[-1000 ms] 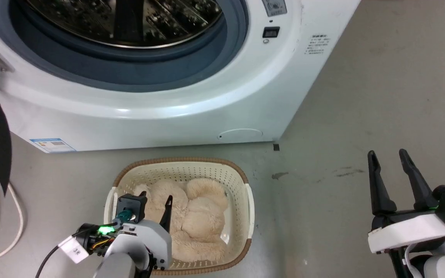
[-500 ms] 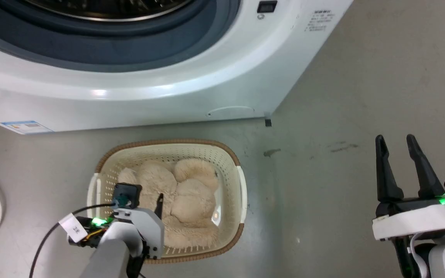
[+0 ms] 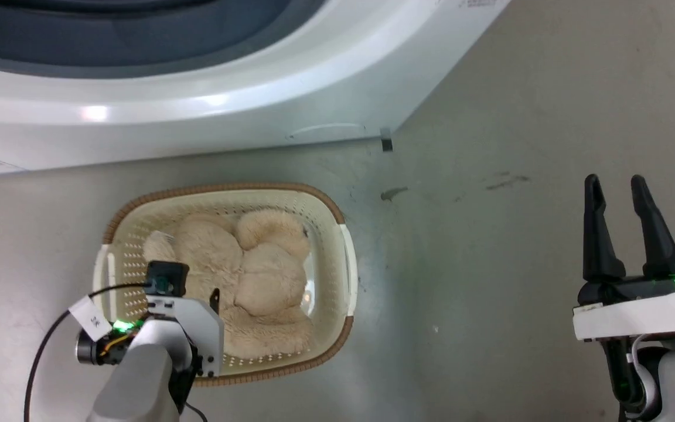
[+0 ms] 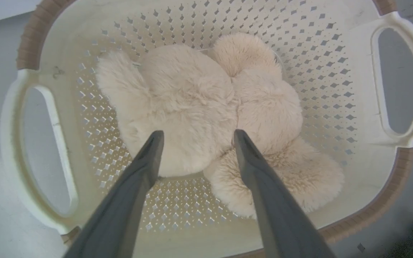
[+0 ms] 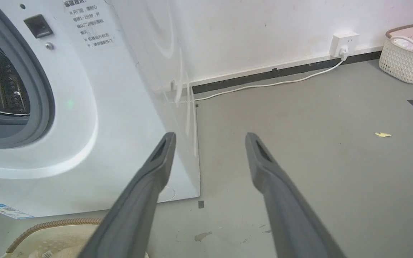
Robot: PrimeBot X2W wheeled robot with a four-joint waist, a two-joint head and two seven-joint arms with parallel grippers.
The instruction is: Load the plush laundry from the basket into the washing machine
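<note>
Floor of grey concrete lies open to the right of the washing machine. The white front of the machine stands just behind the basket, and the brown rim does not touch it. The plush laundry lies inside the basket and covers most of its bottom. The left gripper hangs over the plush, within the rim, with fingers apart and holding nothing. The right gripper is well apart over bare floor, its fingers also spread. By the far wall are another basket and a white cable.
</note>
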